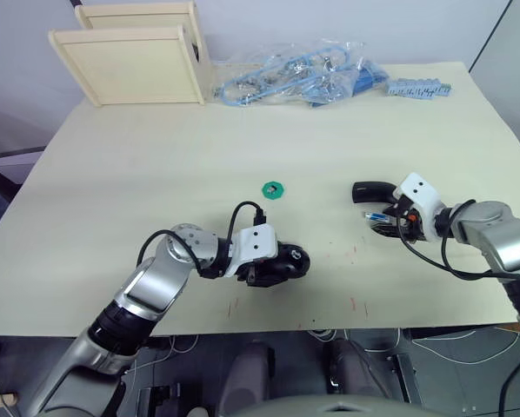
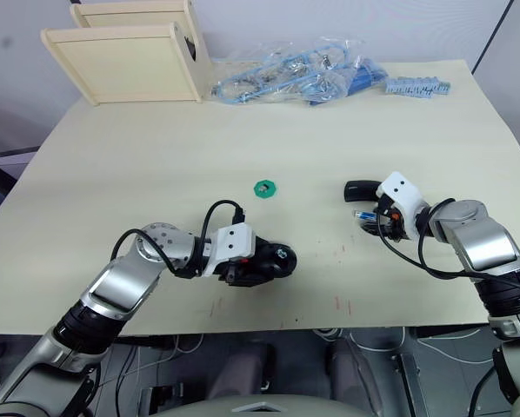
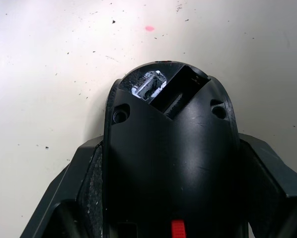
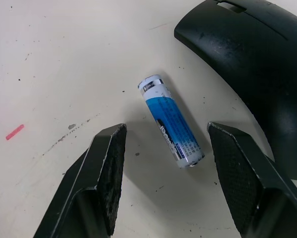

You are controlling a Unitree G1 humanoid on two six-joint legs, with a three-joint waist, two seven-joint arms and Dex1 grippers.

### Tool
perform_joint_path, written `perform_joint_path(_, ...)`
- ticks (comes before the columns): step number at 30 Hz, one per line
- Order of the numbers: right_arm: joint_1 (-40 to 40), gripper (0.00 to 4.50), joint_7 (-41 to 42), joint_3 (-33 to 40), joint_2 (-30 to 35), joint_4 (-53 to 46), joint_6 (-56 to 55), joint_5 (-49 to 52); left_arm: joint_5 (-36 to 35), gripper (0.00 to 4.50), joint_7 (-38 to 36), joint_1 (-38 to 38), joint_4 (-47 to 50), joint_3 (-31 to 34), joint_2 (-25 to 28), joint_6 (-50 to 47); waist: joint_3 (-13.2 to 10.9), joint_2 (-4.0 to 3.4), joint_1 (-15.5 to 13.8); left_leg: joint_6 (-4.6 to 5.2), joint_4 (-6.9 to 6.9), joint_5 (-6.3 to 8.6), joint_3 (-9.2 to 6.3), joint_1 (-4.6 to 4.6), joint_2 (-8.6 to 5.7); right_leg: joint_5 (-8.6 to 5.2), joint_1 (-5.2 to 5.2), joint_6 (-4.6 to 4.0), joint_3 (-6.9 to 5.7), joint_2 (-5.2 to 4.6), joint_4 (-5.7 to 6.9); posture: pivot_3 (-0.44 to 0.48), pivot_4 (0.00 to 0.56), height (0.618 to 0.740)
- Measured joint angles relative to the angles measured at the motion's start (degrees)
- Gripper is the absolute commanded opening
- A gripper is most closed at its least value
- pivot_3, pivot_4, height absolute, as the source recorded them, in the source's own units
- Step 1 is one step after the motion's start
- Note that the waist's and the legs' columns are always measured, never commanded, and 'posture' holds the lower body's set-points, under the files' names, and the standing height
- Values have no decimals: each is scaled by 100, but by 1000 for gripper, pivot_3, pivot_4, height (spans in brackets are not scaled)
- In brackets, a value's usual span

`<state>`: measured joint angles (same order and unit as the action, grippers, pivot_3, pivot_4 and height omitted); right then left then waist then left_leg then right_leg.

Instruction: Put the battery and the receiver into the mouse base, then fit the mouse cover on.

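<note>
Two pale wooden boxes stand at the far left corner of the table, and beside them, along the far edge, lies a heap of clear bags with blue parts inside.

Near the front edge, left of centre, the left gripper is clamped on the mouse base: the wrist view shows a black finger pressed against each side of the base, a red part at its near end and an open slot with a silvery spot at its far end. The base rests on the table.

A small green ring lies alone near the middle of the table, well apart from both grippers.

To the right, the right gripper is low over the table with its fingers partly open. The battery lies flat on the table between them, touching neither, its blue label up. Just beside it, further from the gripper, the cover rests on the table, glossy black and curved.
</note>
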<state>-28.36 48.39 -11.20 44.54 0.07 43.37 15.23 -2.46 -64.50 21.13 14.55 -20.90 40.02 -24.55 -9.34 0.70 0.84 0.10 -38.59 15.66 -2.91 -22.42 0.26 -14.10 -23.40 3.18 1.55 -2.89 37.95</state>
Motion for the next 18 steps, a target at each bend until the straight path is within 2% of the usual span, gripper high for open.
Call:
perform_joint_path(3,0,2743,1,3,-1,0,0,-6,0,2948,0,1,1,0,-5,-9,0,0,0,0,0,0,0,0,0,0,0,0,0,0,0,0,150,740)
perform_joint_path(4,0,2204,1,4,0,1,2,-8,0,2948,-1,3,1,0,-6,-14,0,0,0,0,0,0,0,0,0,0,0,0,0,0,0,0,150,740)
perform_joint_path(6,2,1556,4,32,2,8,17,-22,-1,2948,-6,10,2,-1,-12,-29,0,0,-1,0,0,0,0,0,0,0,0,0,0,0,0,0,150,740)
perform_joint_path(9,18,10,25,68,6,-6,62,-20,-3,2948,-17,19,2,-2,-22,-42,0,0,-1,0,0,0,0,-1,0,0,0,0,0,0,-1,0,150,740)
perform_joint_path(13,143,23,19,107,36,-248,161,-9,-3,2948,-26,27,2,-8,-34,-40,0,0,-5,0,0,0,-2,-3,0,0,0,0,-1,0,-2,0,150,740)
perform_joint_path(18,437,23,-81,244,174,-1186,687,140,-2,2948,-40,39,2,-8,-40,-35,-1,-2,-6,0,0,0,-4,-11,-1,0,-6,0,-2,-1,0,0,150,740)
